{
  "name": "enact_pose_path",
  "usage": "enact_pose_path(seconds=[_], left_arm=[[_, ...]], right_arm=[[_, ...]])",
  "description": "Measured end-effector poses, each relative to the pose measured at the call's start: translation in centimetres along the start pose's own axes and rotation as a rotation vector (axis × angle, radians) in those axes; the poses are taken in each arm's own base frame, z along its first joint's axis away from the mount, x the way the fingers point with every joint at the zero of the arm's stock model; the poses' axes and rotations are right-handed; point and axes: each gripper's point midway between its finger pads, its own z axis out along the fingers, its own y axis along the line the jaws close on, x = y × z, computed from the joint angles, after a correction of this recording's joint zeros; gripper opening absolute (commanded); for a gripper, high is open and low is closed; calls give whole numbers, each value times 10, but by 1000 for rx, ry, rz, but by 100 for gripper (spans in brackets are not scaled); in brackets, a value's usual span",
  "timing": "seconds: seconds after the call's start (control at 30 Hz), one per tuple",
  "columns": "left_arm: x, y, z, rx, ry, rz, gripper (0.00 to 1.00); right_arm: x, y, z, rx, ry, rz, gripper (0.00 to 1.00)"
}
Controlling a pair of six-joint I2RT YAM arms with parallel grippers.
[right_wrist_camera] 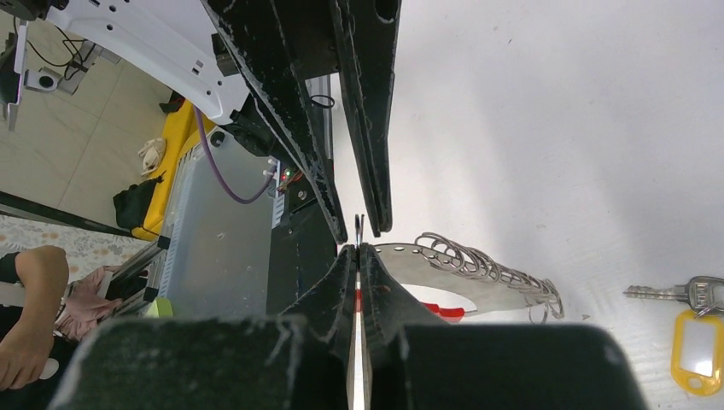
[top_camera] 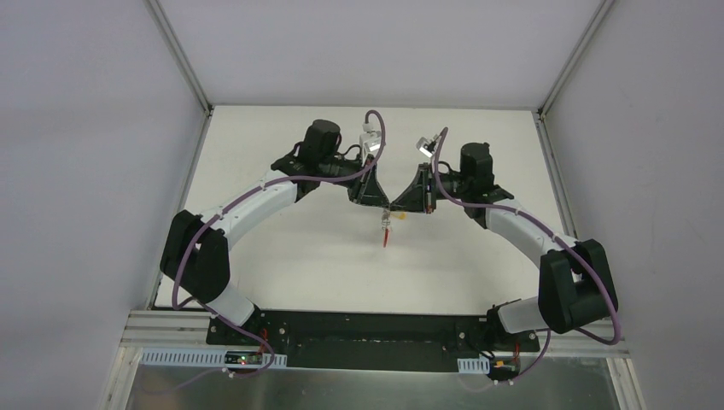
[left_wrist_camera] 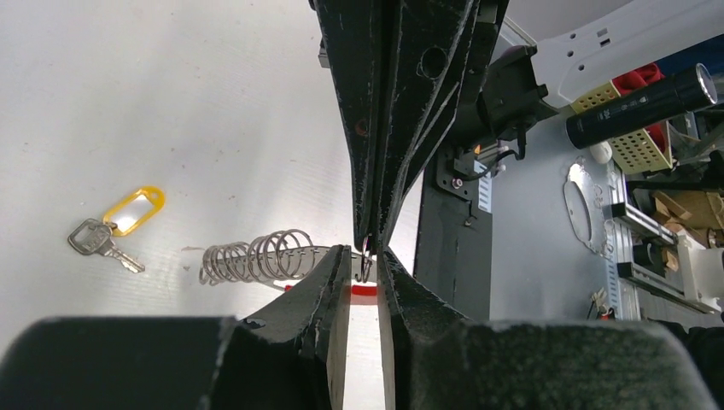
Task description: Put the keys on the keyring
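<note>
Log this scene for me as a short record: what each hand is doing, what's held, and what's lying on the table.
left hand: fingers slightly parted on either side of the ring; cannot tell if they touch it
right hand: shut on small metal ring, tip to tip with the left
on table: fanned bunch of metal loops; keys on a yellow tag
loops and keys: apart, not touching
task status: tagged keys lie on the table, neither hand on them

No legible text anywhere
</note>
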Motion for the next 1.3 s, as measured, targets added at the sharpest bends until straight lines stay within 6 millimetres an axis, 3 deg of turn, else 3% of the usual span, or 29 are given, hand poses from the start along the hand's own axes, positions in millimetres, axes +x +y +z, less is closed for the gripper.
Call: enact_pose_path(seconds=[0.6, 1.3], left_arm=[[-5, -4, 2, 32, -28, 11, 18], [-8, -2, 4, 33, -38, -22, 0]], right_arm=[[-11, -2, -5, 9, -35, 15, 0], [-13, -2, -6, 7, -47, 18, 0]])
